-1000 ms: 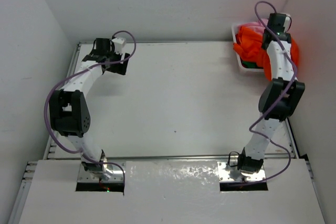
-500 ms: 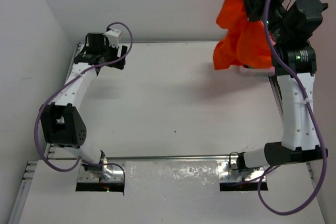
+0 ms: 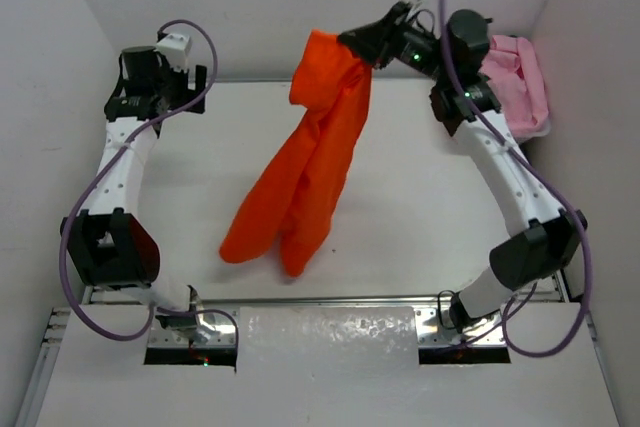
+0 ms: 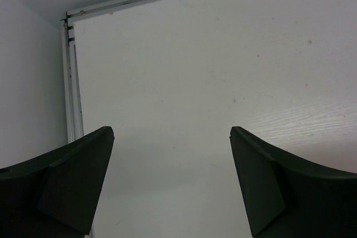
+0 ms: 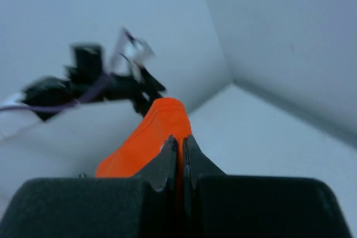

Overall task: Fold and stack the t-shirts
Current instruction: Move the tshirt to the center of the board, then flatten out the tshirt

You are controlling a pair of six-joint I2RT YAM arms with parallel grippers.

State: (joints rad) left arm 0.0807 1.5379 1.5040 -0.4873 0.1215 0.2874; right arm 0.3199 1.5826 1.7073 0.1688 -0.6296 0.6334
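A bright orange t-shirt [image 3: 305,167] hangs in a long bunch over the middle of the table, its lower end near the front. My right gripper [image 3: 352,44] is shut on the shirt's top edge, high at the back; in the right wrist view the orange fabric [image 5: 150,137] is pinched between the closed fingertips [image 5: 179,142]. A light pink t-shirt [image 3: 520,77] lies heaped at the back right. My left gripper [image 3: 150,105] stands open at the back left corner, with only bare table [image 4: 178,82] between its fingers [image 4: 83,171].
White walls [image 3: 60,97] close in the table on the left, back and right. A metal rail [image 4: 70,82] runs along the table's left edge. The right arm [image 3: 510,177] arches over the table's right side.
The right arm lifted the orange shirt out of the back right corner and swung it left over the table's middle, so it now hangs long. The left gripper drew back towards the left corner.
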